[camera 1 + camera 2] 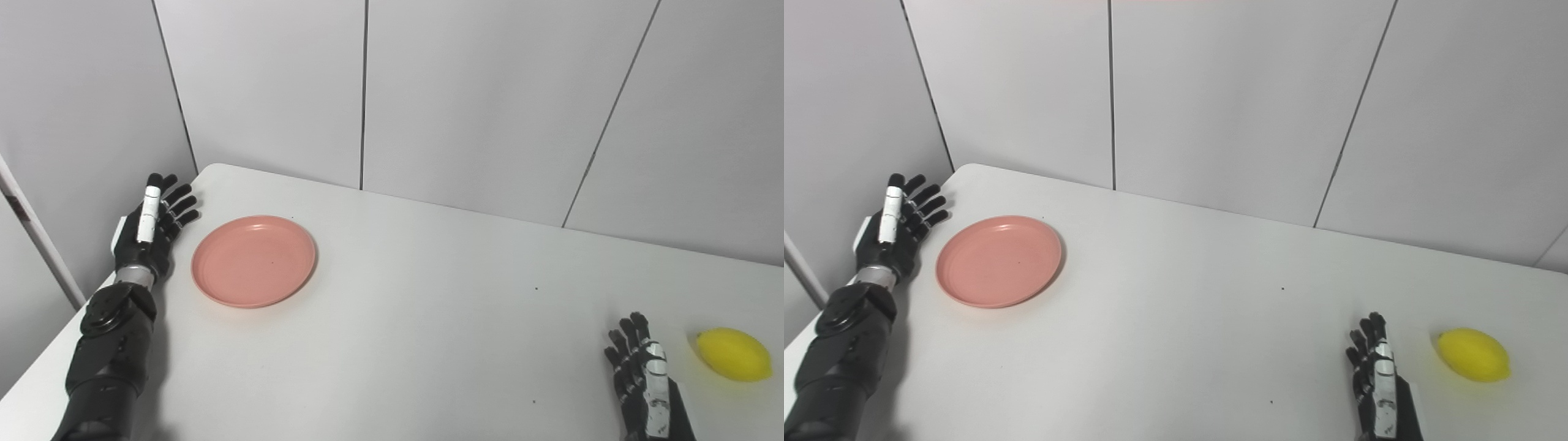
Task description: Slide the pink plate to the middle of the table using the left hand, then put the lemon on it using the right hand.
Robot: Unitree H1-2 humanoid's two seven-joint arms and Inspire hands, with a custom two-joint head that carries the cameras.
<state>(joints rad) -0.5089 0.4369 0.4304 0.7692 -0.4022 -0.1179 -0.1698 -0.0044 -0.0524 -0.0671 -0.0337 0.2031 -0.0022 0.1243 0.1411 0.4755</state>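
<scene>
Sitting at the frame's left, the stiff, light-looking pink plate (253, 260) is probably sliding easily once its left rim is being nudged by the spread, empty left hand (150, 229) waiting just beside it.

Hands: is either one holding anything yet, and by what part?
Nothing is held. The left hand is open beside the plate; the right hand is open beside the lemon.

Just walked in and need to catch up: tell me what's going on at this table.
Nothing is being held yet. The left hand is open beside the pink plate, which sits toward the left of the white table, not touching it. The right hand is open near the front right, with the lemon lying just to its right. Neither the plate nor the lemon looks handled so far.
</scene>
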